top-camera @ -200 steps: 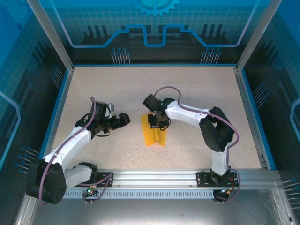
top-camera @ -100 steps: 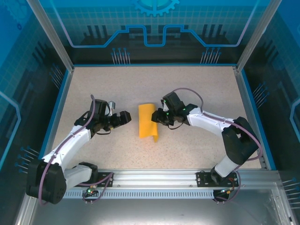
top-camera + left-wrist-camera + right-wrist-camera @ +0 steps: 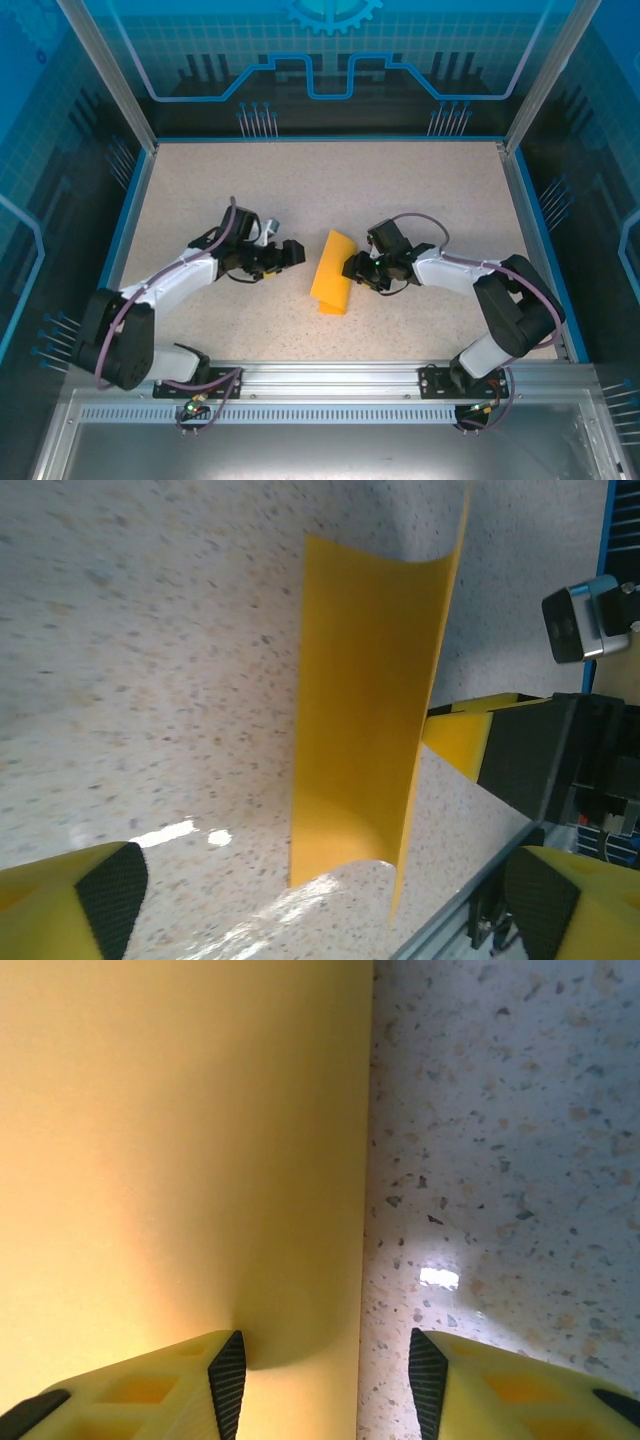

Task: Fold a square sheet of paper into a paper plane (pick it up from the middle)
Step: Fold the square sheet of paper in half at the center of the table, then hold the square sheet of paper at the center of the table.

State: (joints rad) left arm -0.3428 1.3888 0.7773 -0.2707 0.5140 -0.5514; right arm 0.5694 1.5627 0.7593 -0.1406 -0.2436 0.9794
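Paper (image 3: 331,274) lies mid-table (image 3: 200,190) between my two grippers, a narrow strip curled into a trough with its long sides lifted. To its left, the left gripper (image 3: 287,254) points at it from near by, jaws wide apart and empty. At the paper's right edge I have the right gripper (image 3: 350,268), jaws part open: one finger (image 3: 228,1380) is over the paper, the other over bare table, and I see nothing clamped.
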